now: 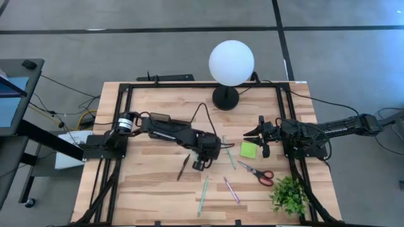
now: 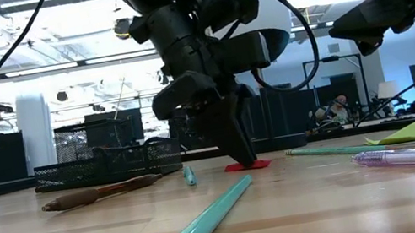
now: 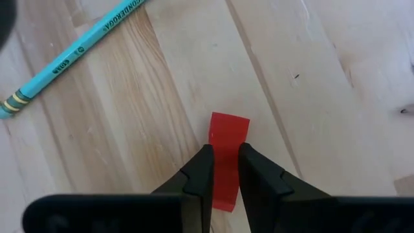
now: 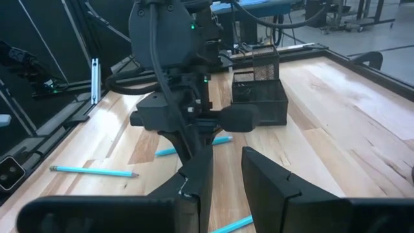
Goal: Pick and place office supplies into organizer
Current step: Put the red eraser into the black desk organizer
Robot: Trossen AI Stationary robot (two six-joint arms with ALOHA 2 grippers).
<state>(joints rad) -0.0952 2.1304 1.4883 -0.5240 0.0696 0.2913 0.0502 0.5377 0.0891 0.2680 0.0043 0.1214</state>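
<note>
My left gripper (image 1: 201, 165) stands at the table's middle, pointing steeply down and shut on a small red block (image 3: 229, 129), which shows at table height in the low view (image 2: 248, 164). Around it lie a brown pen (image 1: 183, 167), a teal pencil (image 1: 204, 189), a pink pen (image 1: 231, 189), a green pen (image 1: 230, 154), a lime sticky pad (image 1: 248, 149) and red-handled scissors (image 1: 259, 173). The black mesh organizer (image 4: 259, 97) stands beyond the left arm (image 2: 105, 164). My right gripper (image 4: 226, 158) waits open at the right (image 1: 255, 140), holding nothing. My left gripper pinches the red block by its two long sides (image 3: 226, 145) between its two fingers, which come from above, slanting down, and lie along the block. The block's free end (image 3: 230, 122) sticks out past the fingertips. I cannot tell whether the block rests on the wood or hangs just above it.
A white globe lamp (image 1: 231, 63) stands at the far edge, with a black bar-shaped device (image 1: 167, 78) to its left. A green plant (image 1: 289, 194) sits at the near right corner. Bare wood lies at the table's left near side (image 1: 139, 189).
</note>
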